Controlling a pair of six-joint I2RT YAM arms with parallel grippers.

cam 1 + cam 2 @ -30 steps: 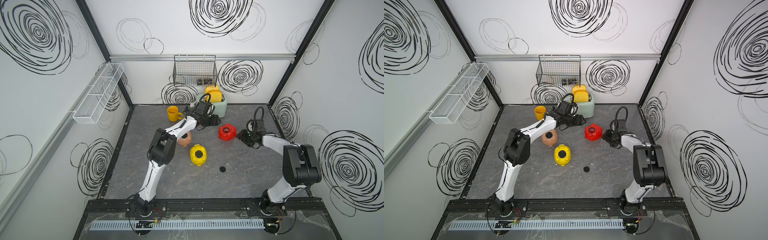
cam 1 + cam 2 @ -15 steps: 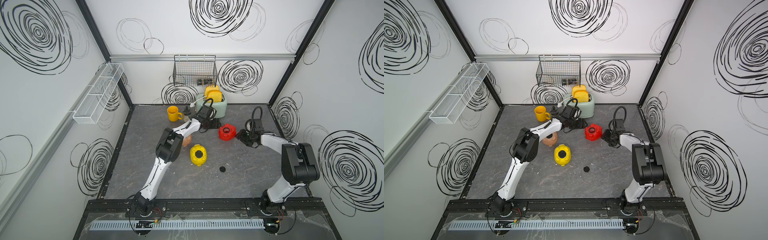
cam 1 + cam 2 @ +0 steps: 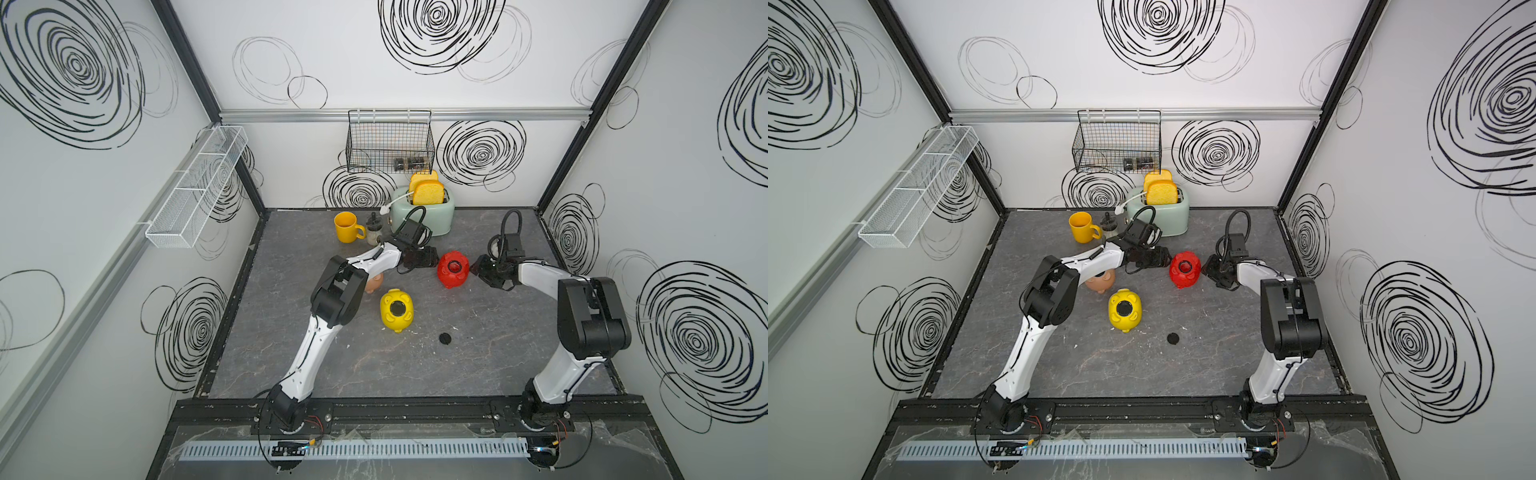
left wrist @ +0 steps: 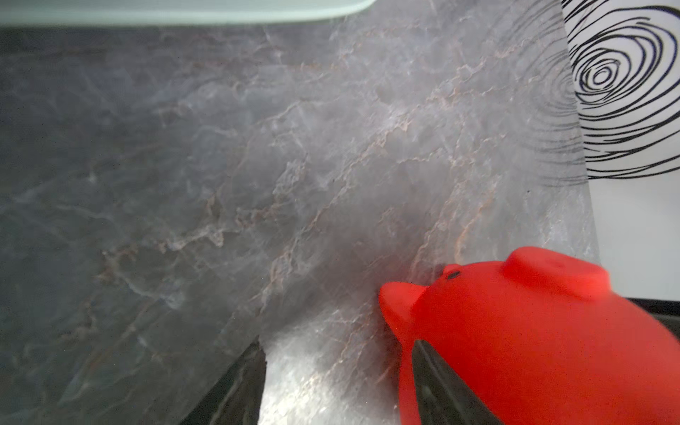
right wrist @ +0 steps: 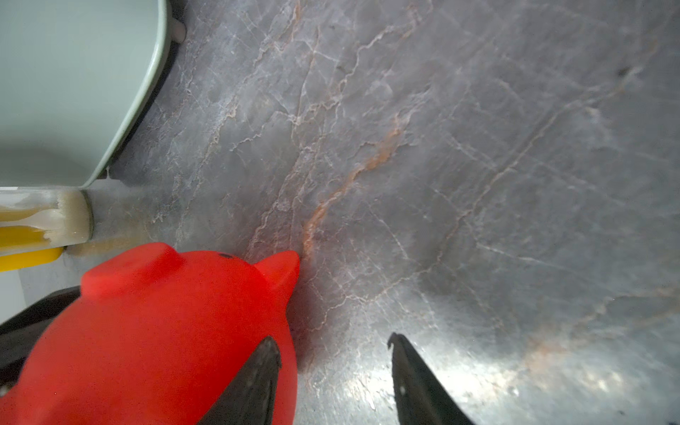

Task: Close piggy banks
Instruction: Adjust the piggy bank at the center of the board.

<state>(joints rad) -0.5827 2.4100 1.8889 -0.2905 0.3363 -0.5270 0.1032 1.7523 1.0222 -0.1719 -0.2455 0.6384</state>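
Grip: left hand [image 4: 336, 344], right hand [image 5: 333, 338] released beside red pig [image 3: 452, 277] | black plug [image 3: 445, 338] seen in both top views only

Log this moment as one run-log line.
left pincer: open, beside red pig | right pincer: open, at its other side | black plug: loose

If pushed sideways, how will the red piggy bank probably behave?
The red piggy bank rests on its rounded body, belly hole upward, so it will probably rock or roll. The hole suggests a hollow, light body.
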